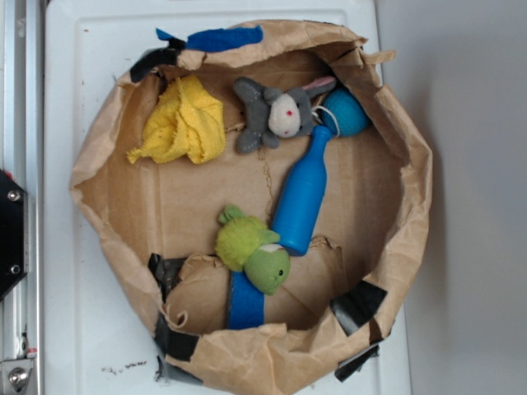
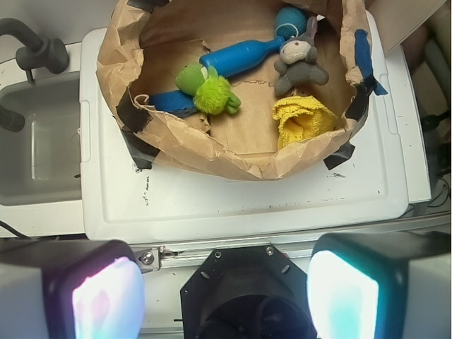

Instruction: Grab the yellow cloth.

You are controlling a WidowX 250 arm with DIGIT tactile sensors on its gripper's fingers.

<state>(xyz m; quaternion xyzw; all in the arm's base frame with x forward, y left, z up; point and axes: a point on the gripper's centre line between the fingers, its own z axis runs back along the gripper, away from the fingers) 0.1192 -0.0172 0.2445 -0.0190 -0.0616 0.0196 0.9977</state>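
While well apart from the yellow cloth, gripper spread wide, empty.

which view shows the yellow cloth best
The exterior view: the yellow cloth lies fully visible and large from above, beside the grey plush toy. The wrist view shows it smaller, partly hidden behind the paper rim.

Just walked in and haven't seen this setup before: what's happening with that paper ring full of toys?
Nothing is being handled yet. The gripper hangs open, well short of the brown paper ring, holding nothing. Inside the ring, the yellow cloth lies bunched near the wall, beside a grey plush toy. A blue bottle lies across the middle, with a green plush turtle by its base.
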